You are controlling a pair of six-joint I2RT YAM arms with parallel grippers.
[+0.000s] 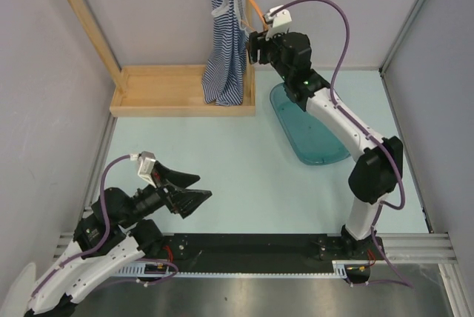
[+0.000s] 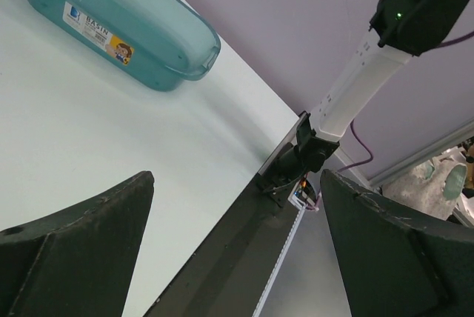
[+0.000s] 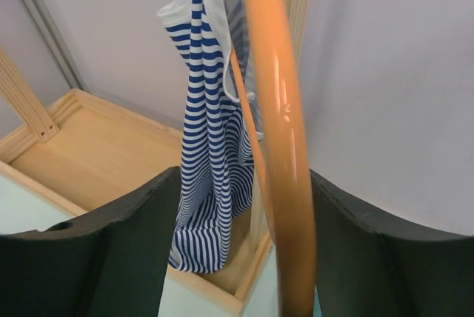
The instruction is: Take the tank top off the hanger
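1. Striped navy-and-white cloth tank top (image 1: 224,50) hangs on the thin curved orange hanger (image 3: 278,132), on the wooden rack (image 1: 170,91) at the counter's far edge.
2. Our right gripper (image 3: 244,175): jaws apart, straddling the hanger's bare arm. Left gripper (image 1: 196,188): spread, empty, near-left corner.
3. Risk: if we close off-centre, the hanger may swing or unhook from the rack with the top on it.
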